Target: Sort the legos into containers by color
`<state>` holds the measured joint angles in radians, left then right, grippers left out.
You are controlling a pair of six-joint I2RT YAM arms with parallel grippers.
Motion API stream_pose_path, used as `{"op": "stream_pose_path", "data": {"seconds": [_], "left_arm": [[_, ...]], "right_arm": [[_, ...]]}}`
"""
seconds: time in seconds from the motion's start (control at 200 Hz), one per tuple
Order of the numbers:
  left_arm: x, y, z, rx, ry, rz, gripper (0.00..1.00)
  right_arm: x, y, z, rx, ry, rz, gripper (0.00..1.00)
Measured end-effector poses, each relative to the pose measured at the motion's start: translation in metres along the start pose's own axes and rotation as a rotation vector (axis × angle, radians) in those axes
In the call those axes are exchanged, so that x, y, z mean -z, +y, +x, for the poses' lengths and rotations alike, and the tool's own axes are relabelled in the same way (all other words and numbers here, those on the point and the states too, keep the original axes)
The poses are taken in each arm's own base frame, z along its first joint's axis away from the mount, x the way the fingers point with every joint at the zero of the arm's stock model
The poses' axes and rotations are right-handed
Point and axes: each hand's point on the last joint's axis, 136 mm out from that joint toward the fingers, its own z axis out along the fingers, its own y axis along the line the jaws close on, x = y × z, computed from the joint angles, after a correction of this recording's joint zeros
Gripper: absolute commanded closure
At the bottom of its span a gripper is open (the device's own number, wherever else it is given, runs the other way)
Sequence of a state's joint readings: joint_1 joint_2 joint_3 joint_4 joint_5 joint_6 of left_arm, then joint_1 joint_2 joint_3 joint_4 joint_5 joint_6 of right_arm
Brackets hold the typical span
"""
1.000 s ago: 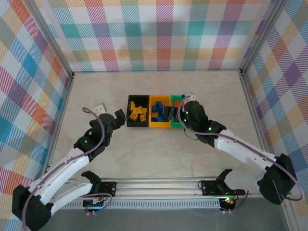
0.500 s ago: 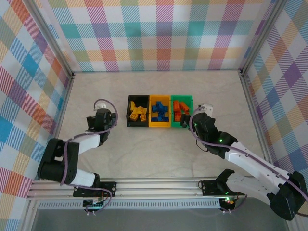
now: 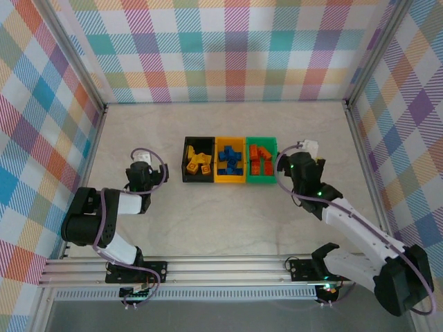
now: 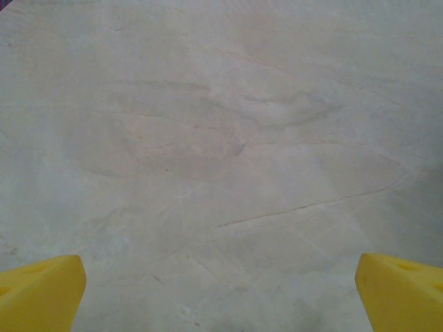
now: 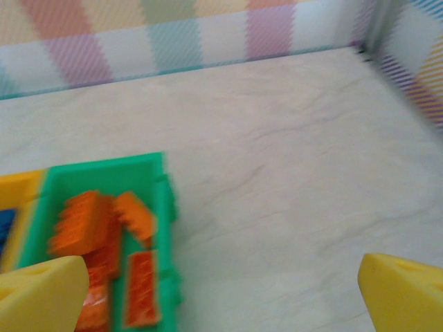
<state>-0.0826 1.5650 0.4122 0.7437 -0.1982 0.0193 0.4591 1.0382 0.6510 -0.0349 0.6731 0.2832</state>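
Note:
Three bins stand in a row mid-table: a black bin (image 3: 197, 180) with yellow legos (image 3: 199, 163), a yellow bin (image 3: 230, 182) with blue legos (image 3: 229, 160), and a green bin (image 3: 263, 182) with orange legos (image 3: 259, 159). My left gripper (image 3: 142, 166) is left of the black bin, apart from it; in its wrist view the gripper (image 4: 221, 297) is open over bare table. My right gripper (image 3: 304, 155) is just right of the green bin, open (image 5: 221, 297) and empty. In the right wrist view, the green bin (image 5: 104, 168) and its orange legos (image 5: 90, 221) lie at lower left.
Checkered walls and metal posts enclose the pale table (image 3: 228, 214). In the right wrist view, the back wall (image 5: 173, 34) and a corner post (image 5: 377, 28) are near. The left arm is folded close to its base (image 3: 90, 225).
My left arm has drawn back to the left and folded near its base. My right gripper has moved right, off the green bin, uncovering the orange legos.

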Motion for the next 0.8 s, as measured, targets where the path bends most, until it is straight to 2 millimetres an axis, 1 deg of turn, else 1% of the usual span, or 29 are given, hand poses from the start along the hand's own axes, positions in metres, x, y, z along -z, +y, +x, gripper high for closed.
{"op": "stream_pose_path", "data": {"seconds": [0.065, 0.1, 0.135, 0.185, 0.28, 0.35, 0.395, 0.52, 0.61, 0.735, 0.765, 0.805], "left_arm": [[0.000, 0.000, -0.004, 0.004, -0.018, 0.002, 0.00], [0.000, -0.001, -0.006, 0.007, -0.023, 0.002, 0.00], [0.000, -0.001, -0.006, 0.008, -0.026, 0.002, 0.00], [0.000, -0.001, -0.007, 0.009, -0.027, 0.002, 0.00], [0.000, -0.001, -0.008, 0.010, -0.034, 0.003, 0.00], [0.000, -0.001, -0.010, 0.012, -0.042, 0.004, 0.00], [0.000, -0.001, -0.011, 0.012, -0.044, 0.004, 0.00], [0.000, -0.001, -0.011, 0.013, -0.046, 0.005, 0.00], [0.000, -0.001, -0.012, 0.013, -0.047, 0.005, 0.00], [0.000, -0.001, -0.012, 0.013, -0.048, 0.005, 0.00], [0.000, -0.001, -0.012, 0.013, -0.047, 0.005, 0.00], [0.000, -0.001, -0.012, 0.013, -0.047, 0.005, 0.00]], "right_arm": [[-0.019, -0.022, 0.006, 0.026, -0.003, 0.069, 0.00], [-0.030, -0.033, 0.014, 0.044, 0.006, 0.104, 0.00], [-0.042, -0.044, 0.027, 0.065, 0.025, 0.142, 0.00], [-0.055, -0.055, 0.047, 0.098, 0.061, 0.177, 0.00], [-0.072, -0.063, 0.078, 0.154, 0.101, 0.179, 0.00], [-0.081, -0.065, 0.090, 0.162, 0.106, 0.155, 0.00], [-0.088, -0.066, 0.093, 0.152, 0.104, 0.137, 0.00], [-0.105, -0.064, 0.091, 0.116, 0.096, 0.071, 0.00], [-0.113, -0.060, 0.082, 0.086, 0.091, 0.010, 0.00], [-0.114, -0.054, 0.070, 0.050, 0.019, -0.078, 0.00], [-0.112, -0.054, 0.072, 0.045, 0.001, -0.090, 0.00], [-0.108, -0.054, 0.081, 0.043, 0.009, -0.100, 0.00]]}}
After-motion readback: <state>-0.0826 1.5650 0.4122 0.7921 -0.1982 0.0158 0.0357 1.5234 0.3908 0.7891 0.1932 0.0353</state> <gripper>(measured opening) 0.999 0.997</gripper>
